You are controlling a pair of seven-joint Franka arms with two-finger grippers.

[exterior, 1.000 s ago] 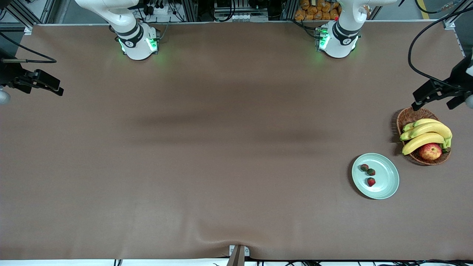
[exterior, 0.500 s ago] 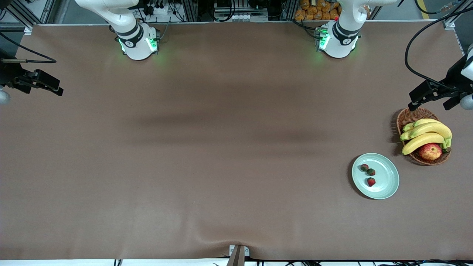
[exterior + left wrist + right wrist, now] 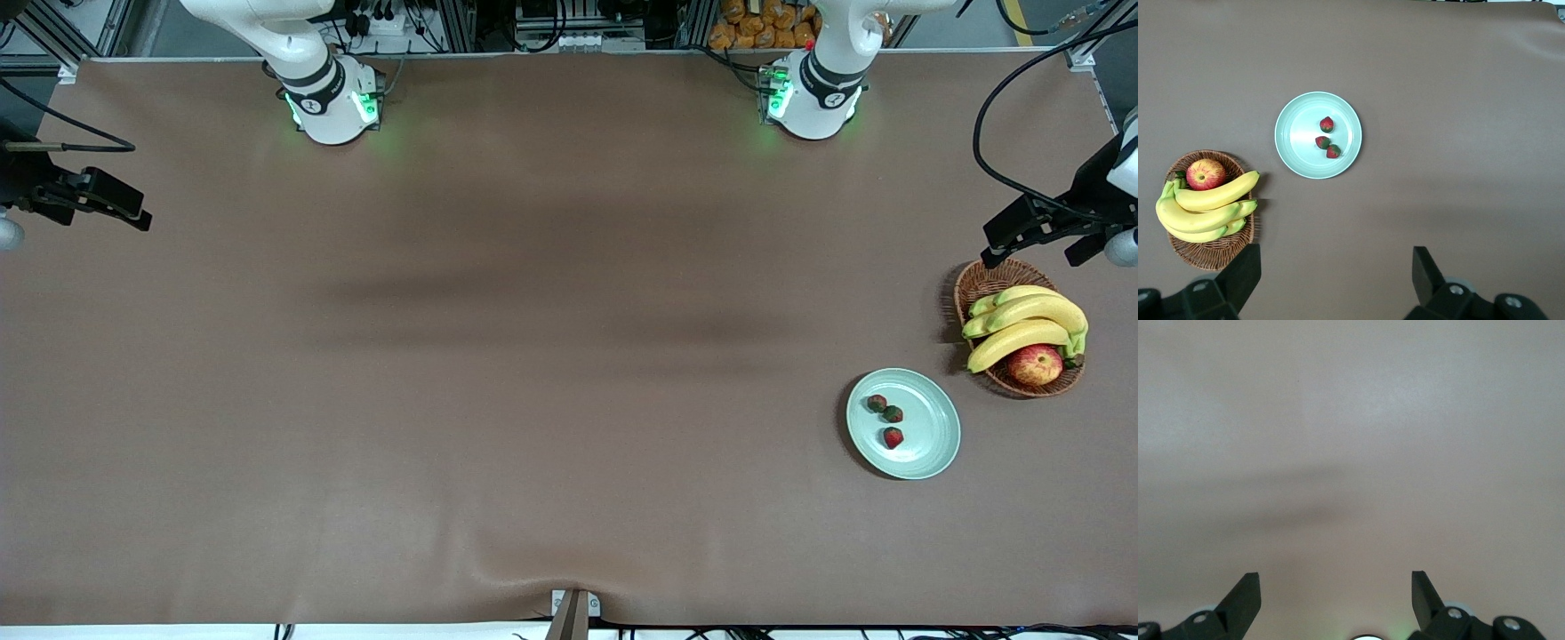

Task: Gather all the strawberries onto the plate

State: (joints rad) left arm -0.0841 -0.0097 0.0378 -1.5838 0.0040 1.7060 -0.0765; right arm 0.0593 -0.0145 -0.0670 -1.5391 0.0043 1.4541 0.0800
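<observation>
Three strawberries (image 3: 890, 414) on the plate (image 3: 933, 444); left tool (image 3: 1331, 270) and right tool (image 3: 1335, 587) wide open, empty

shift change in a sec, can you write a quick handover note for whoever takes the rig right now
Left gripper: open, empty, up in the air at the left arm's end of the table, by the basket.
Right gripper: open, empty, over bare table at the right arm's end, waiting.
Strawberries: all three lie on the plate, close together.
Plate: beside the basket and nearer to the front camera. The basket holds bananas and an apple.
Done: every strawberry in view is on the plate.
Left: nothing that shows; no berry lies loose on the table.
</observation>
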